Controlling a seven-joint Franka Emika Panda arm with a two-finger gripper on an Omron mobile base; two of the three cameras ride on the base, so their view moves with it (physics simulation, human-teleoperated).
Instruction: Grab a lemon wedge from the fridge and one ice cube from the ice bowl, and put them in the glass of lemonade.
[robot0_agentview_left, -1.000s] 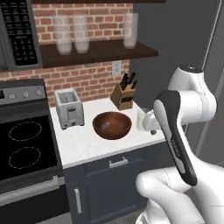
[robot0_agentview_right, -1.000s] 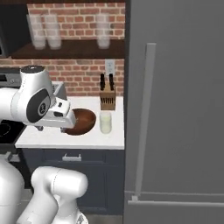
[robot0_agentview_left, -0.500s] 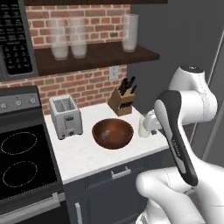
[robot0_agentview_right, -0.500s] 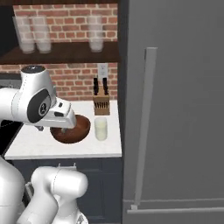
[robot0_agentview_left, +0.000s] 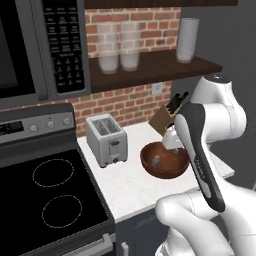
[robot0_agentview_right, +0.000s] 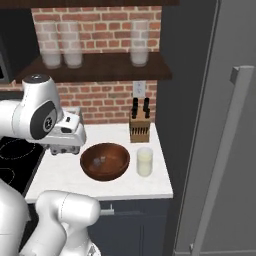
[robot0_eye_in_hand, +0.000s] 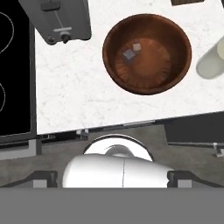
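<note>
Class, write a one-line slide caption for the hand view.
Looking down on the ice bowl, toaster and glass of lemonade on the white counter.

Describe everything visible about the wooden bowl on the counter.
The ice bowl is wide, shallow, round, of dark reddish-brown wood with fine rings inside. It sits upright on the white marbled counter, between the toaster and the glass of lemonade, touching neither. Two small greyish ice cubes lie in it.

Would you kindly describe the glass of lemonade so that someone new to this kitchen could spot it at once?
Find the white counter between the stove and the tall grey fridge. At its fridge end, in front of the knife block, the glass of lemonade stands just beside the brown ice bowl. It is short, clear and filled with pale liquid.
</note>
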